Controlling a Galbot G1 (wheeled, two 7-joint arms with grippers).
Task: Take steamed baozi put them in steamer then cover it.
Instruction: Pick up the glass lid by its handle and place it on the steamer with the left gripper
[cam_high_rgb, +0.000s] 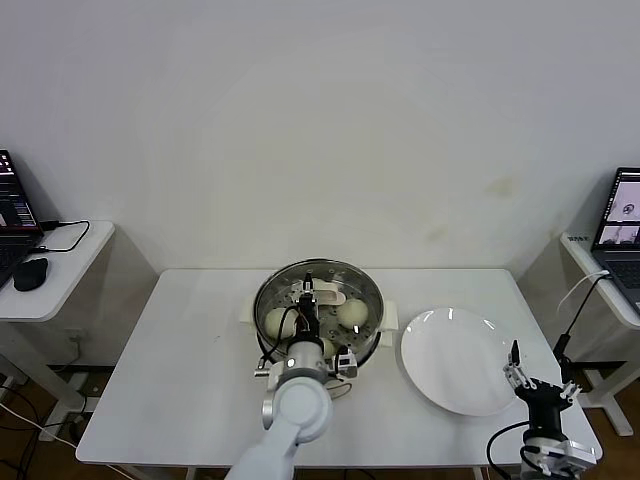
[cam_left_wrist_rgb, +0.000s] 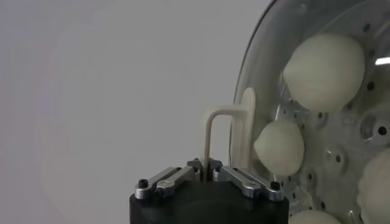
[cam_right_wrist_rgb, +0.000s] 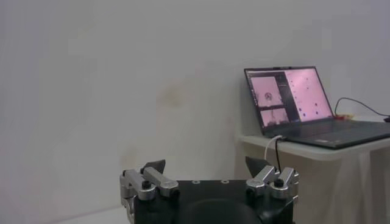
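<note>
The steamer (cam_high_rgb: 268, 322) stands mid-table on its cream base. Through the glass, several cream-white baozi show on the perforated tray (cam_left_wrist_rgb: 338, 161); among them are one baozi (cam_high_rgb: 277, 321), a second baozi (cam_high_rgb: 351, 312) and a third baozi (cam_left_wrist_rgb: 323, 70). The cover (cam_high_rgb: 345, 275) lies level over the pot; whether it rests on the rim I cannot tell. My left gripper (cam_high_rgb: 310, 302) (cam_left_wrist_rgb: 205, 164) is above the pot's middle, shut on the cover's cream handle (cam_left_wrist_rgb: 247, 122). At the table's right front corner my right gripper (cam_high_rgb: 540, 385) (cam_right_wrist_rgb: 207, 165) stands open and holds nothing.
A bare white plate (cam_high_rgb: 455, 360) lies right of the steamer, close to the right gripper. Side tables flank the table: a laptop (cam_high_rgb: 622, 215) (cam_right_wrist_rgb: 292, 100) on the right one, a laptop (cam_high_rgb: 10, 210) and mouse (cam_high_rgb: 30, 272) on the left one. A wall is behind.
</note>
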